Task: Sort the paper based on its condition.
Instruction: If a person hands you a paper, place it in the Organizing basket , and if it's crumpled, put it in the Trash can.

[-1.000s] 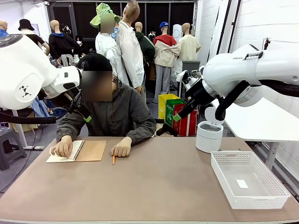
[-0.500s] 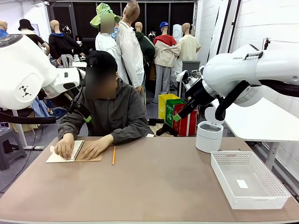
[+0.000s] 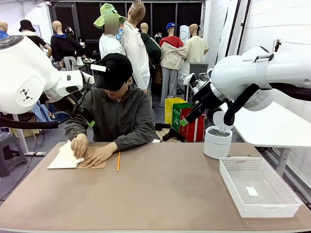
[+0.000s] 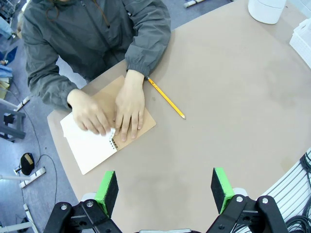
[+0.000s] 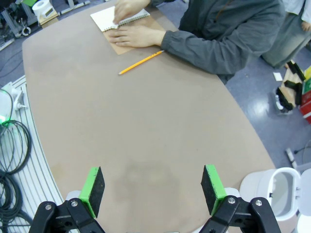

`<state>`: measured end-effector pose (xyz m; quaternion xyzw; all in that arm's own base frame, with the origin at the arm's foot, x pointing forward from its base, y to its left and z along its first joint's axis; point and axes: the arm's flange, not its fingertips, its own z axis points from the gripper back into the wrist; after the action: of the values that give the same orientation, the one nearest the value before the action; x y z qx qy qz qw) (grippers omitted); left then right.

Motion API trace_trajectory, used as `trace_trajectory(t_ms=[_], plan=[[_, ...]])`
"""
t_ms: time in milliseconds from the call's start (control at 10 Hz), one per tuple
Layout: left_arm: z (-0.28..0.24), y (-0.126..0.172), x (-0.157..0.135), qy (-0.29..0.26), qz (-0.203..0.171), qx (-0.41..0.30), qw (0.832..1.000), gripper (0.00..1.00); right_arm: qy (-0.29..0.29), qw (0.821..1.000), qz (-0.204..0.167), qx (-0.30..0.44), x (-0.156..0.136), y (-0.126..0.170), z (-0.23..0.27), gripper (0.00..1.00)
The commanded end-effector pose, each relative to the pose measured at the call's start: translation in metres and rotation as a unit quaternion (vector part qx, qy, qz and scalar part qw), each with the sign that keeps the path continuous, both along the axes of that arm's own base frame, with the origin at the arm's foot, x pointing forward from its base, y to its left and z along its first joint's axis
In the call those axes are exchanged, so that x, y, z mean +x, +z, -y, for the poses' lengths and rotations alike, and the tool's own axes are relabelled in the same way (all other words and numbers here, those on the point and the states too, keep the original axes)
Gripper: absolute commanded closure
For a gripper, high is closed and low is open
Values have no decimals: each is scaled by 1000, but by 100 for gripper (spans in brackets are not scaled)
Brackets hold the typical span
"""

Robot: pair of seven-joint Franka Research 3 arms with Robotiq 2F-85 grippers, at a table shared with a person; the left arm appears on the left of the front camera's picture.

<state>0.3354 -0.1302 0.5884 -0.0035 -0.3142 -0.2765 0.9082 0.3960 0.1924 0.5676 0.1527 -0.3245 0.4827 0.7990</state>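
The paper [image 3: 62, 158] is the white top sheet of an open spiral notebook at the far left of the table, in front of the person. One hand [image 3: 79, 145] lifts the sheet near the spiral, the other [image 3: 99, 155] presses on the brown cover [image 4: 146, 121]. The sheet also shows in the left wrist view [image 4: 90, 145] and the right wrist view [image 5: 108, 19]. I cannot tell whether it is torn free. My left gripper [image 4: 165, 189] hangs open high above the table's near left. My right gripper [image 5: 151, 189] is open too, high over the table's right side, nothing between its pads.
A yellow pencil [image 3: 117, 161] lies right of the notebook. A white lidded bin [image 3: 217, 141] stands at the far right, and a white mesh tray [image 3: 279, 194] with a small label inside sits at the near right. Cables [image 5: 12, 145] lie coiled beside the table's edge.
The person has bent over the notebook, moved one hand from beside the pencil onto the brown cover, and raised the sheet's edge with the other. Both arms have stayed still.
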Motion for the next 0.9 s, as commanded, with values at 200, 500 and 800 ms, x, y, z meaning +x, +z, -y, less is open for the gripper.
trace_trajectory(t_ms=[200, 500, 800], plan=[[0, 2, 1, 1, -1, 0, 1000, 0, 3, 1000, -7, 0, 1, 2, 0, 0], [0, 2, 1, 1, -1, 0, 1000, 0, 3, 1000, -7, 0, 1, 2, 0, 0], [0, 2, 1, 1, -1, 0, 1000, 0, 3, 1000, -7, 0, 1, 2, 0, 0]])
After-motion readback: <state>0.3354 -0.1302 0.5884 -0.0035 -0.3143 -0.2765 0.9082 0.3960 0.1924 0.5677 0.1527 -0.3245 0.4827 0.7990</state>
